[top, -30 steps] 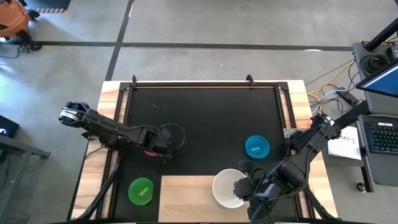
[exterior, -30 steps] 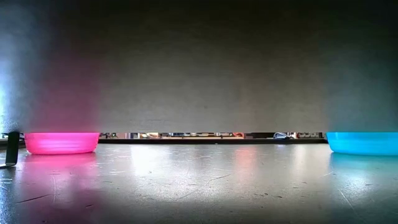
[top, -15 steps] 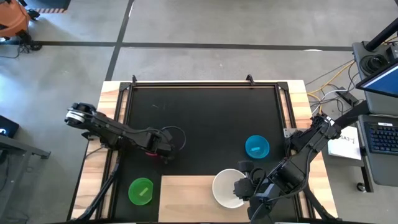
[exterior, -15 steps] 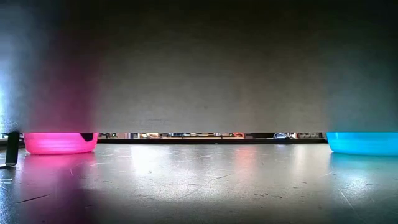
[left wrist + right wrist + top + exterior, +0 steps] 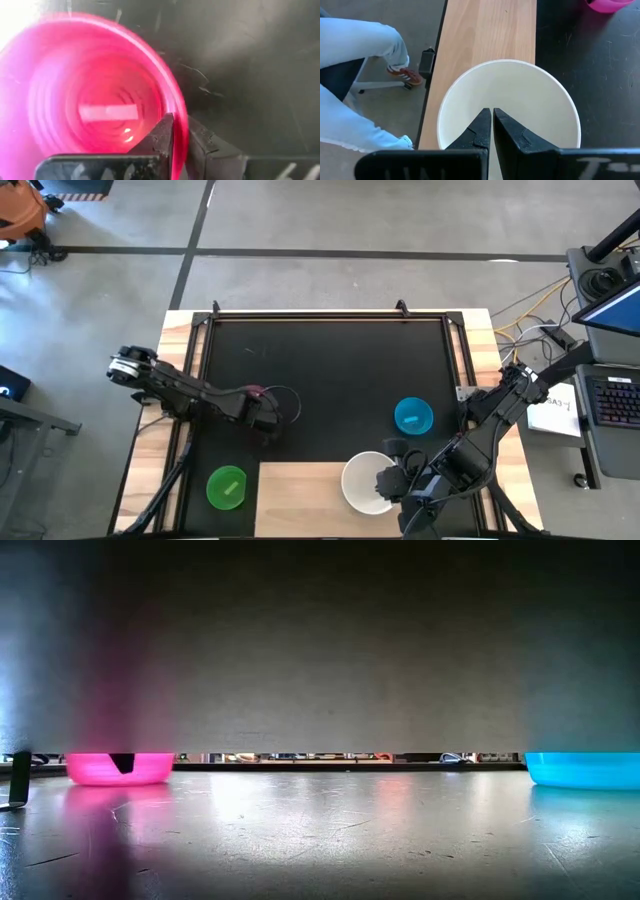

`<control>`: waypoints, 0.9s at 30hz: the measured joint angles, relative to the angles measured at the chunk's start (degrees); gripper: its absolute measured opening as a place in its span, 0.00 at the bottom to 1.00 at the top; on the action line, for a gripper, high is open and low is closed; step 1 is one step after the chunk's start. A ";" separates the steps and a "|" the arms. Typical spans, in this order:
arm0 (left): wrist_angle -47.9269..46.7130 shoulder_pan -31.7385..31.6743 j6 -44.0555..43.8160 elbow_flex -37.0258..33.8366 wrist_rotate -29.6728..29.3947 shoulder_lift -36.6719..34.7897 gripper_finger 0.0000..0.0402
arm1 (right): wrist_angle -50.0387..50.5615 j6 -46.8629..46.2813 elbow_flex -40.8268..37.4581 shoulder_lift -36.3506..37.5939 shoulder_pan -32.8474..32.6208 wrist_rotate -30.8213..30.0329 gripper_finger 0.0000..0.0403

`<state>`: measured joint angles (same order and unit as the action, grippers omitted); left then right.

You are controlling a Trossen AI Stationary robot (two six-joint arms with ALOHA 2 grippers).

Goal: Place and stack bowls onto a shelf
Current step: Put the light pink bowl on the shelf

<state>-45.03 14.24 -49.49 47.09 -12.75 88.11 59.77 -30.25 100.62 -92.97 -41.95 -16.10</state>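
Observation:
A magenta bowl (image 5: 90, 95) stands on the black mat at the left, mostly hidden under my left gripper (image 5: 264, 418) in the high view. That gripper is shut on the bowl's rim. The low view shows the bowl (image 5: 118, 768) sitting flat on the mat. A white bowl (image 5: 366, 482) stands on the light-wood shelf (image 5: 300, 500) at the near edge. My right gripper (image 5: 491, 125) is shut and hangs over the white bowl's inside (image 5: 520, 95); I cannot tell whether it touches. A cyan bowl (image 5: 413, 416) and a green bowl (image 5: 227, 487) stand apart. My left gripper pinches the magenta bowl's rim (image 5: 179, 117) with one finger (image 5: 162, 137) inside the bowl and the other (image 5: 202, 147) outside its wall. The fingers slant down from the table's left. The bowl stands upright with its bottom on the mat.
The black mat (image 5: 330, 360) covers most of the table, with open room at its far half. Wooden edge strips (image 5: 175, 340) run along the sides. A person's legs (image 5: 355, 45) show beyond the table's near edge. The cyan bowl (image 5: 585, 769) stands at the right.
My left gripper has moved a little toward the table's right edge and has shut on the magenta bowl's rim, one finger now inside. The bowl has slid a short way to the right along the mat.

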 joint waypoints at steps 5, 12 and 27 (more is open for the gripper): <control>0.00 0.02 4.03 3.83 0.29 -0.70 0.01 | -0.02 0.41 0.00 0.00 0.00 -0.21 0.02; 0.20 0.62 9.48 14.50 -3.17 -0.52 0.00 | 0.00 0.29 0.00 0.00 0.00 -0.46 0.02; -1.20 17.98 6.75 42.08 -4.57 14.20 0.00 | 1.57 0.31 0.00 -0.02 0.00 -0.45 0.02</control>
<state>-46.23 32.22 -42.74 89.17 -17.32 102.31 61.34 -29.93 100.62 -92.99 -41.95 -16.55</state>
